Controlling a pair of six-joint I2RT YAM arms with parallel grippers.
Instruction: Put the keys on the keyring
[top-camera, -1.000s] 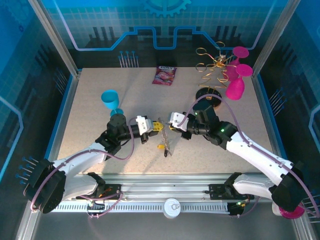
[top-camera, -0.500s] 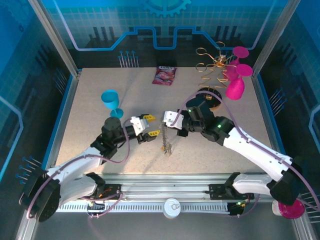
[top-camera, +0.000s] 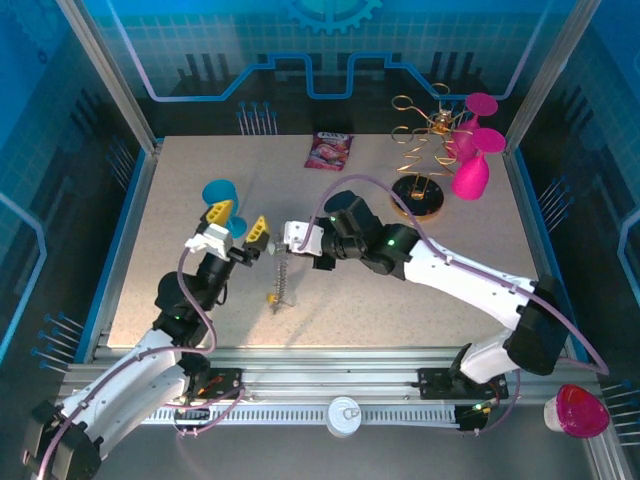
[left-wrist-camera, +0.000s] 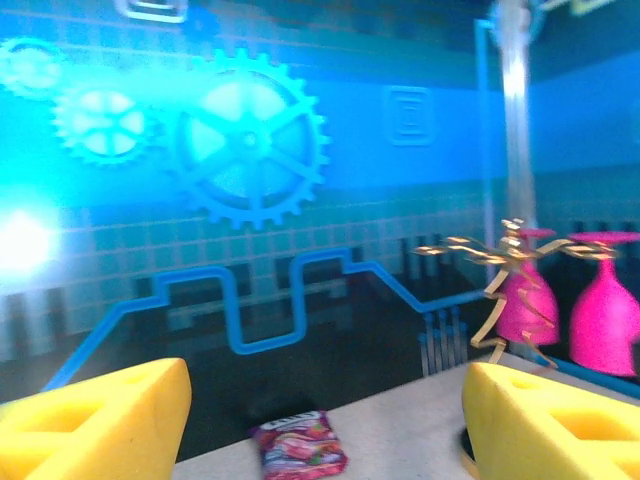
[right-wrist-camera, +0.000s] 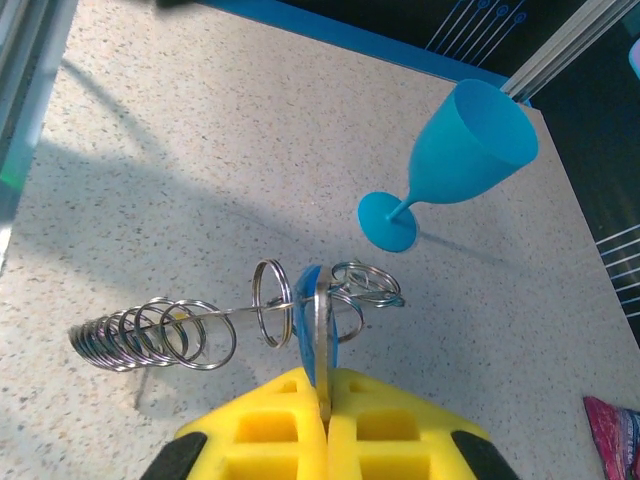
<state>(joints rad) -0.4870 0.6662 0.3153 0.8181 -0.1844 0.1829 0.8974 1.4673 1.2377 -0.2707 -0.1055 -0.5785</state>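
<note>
I am pinching my right gripper (right-wrist-camera: 322, 388) shut on the blue-headed key (right-wrist-camera: 308, 325) and lifting it off the table (right-wrist-camera: 150, 150), I think so that the keyring (right-wrist-camera: 150, 335) is hanging free right at my fingertips, a yellow key (top-camera: 270, 297) dangling at its low end. My left gripper (left-wrist-camera: 325, 420) is standing open and empty, just beside the ring but apart from it.

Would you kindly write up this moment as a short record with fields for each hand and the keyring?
left hand: open, empty
right hand: shut on keyring, at its top end
keyring: hangs from right hand, yellow key near its low end
blue goblet: upright, beside left hand
far side: snack packet, gold wire rack, pink goblets
</note>
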